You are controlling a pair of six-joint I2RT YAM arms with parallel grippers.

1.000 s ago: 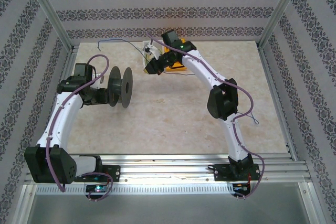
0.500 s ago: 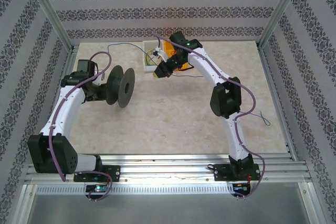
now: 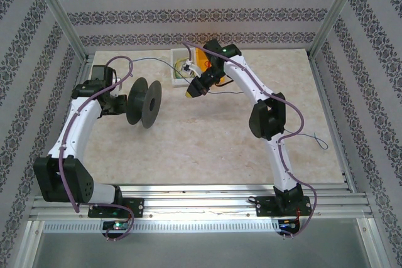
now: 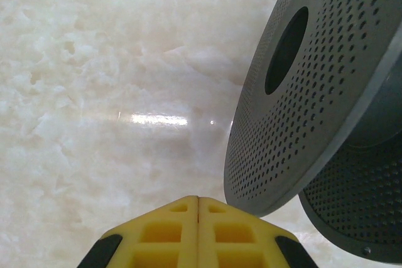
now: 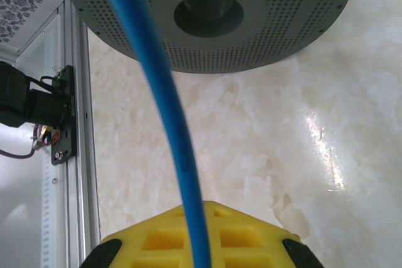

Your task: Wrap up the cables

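Blue cable runs down the middle of the right wrist view. It starts at the top, passes in front of the dark round spool, and goes in between the two yellow right jaws at the bottom. The right jaws are closed tight on the blue cable.

From above, the right arm reaches to the back of the tabletop. Its jaws hang just in front of a small white box and point toward the spool. The spool stands up on its edge on the left side of the tabletop, a little way to the left of the right jaws.

The left arm bends round to the left side of the spool. In the left wrist view the left jaws are closed. Their two yellow halves press together with nothing between them. The spool is just ahead of them and to the right, and it has a dotted round side with a dark hole in the middle. From above, the left jaws look right beside the spool, but I cannot tell if they touch it.

A thin dark line lies at the back of the tabletop, between the left arm and the white box. It is probably more of the cable, but it is too thin to be sure. Another thin wire lies on the right side of the tabletop, near the bend of the right arm.
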